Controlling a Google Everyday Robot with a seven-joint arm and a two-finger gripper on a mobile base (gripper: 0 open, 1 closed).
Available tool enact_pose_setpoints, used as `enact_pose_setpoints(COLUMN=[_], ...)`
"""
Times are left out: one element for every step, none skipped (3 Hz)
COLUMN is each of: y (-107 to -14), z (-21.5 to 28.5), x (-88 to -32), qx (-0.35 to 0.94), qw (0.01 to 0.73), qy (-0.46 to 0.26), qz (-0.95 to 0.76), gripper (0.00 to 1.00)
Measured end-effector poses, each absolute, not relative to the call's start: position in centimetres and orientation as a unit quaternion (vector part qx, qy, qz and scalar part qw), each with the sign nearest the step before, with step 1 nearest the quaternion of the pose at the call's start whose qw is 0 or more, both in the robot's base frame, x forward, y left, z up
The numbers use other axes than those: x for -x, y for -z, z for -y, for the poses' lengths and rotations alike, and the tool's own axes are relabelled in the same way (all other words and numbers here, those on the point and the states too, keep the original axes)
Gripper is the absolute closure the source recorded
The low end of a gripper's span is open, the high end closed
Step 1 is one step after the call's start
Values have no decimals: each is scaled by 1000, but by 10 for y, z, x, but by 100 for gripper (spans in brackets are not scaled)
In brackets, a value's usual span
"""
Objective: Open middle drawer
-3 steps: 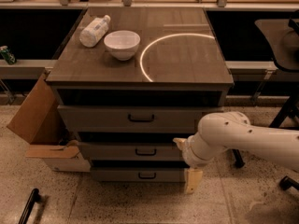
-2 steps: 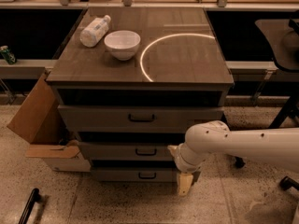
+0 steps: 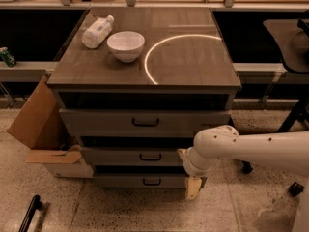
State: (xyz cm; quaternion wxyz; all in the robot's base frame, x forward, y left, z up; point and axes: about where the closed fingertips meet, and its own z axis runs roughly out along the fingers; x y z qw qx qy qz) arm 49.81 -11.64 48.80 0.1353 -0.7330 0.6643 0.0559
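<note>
**Gripper.** The white arm (image 3: 251,146) enters from the right and ends at a rounded wrist that covers the right end of the middle drawer (image 3: 130,156). The gripper (image 3: 193,187) hangs below the wrist, pointing down toward the floor (image 3: 120,209), in front of the right end of the bottom drawer (image 3: 130,180). It is fully open. It holds nothing visible. Whether it touches the cabinet cannot be told. It is to the right of the middle handle (image 3: 150,157) and apart from it.

**Middle drawer.** It is the second of three grey fronts, below the top drawer (image 3: 111,122) and above the bottom one. The dark bracket handle sits at its centre. The drawer looks shut.

**Cabinet top.** A white bowl (image 3: 126,45) stands upright near the left rear. A white bottle (image 3: 97,31) lies on its side just beside the bowl, to its left. A bright arc of light (image 3: 152,52) curves across the top to the right of the bowl.

**Markings.** The bottle carries a label; its text is not readable.

**Surroundings.** An open cardboard box (image 3: 36,124) leans against the left side of the cabinet. A green can (image 3: 6,56) stands on a ledge at far left.
</note>
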Motion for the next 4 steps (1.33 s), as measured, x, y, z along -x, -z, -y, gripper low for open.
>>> enact_pose_setpoints(y=[-474,-455,-445,-431], z=[136,150,154,160], x=[-516,-539,-555,-571], qx=[721,714,711,703], qw=[139,149,155,161], qy=[-36,-23,-18,-20], qz=[-678,-684,-686,-693], gripper=[0,0,0,0])
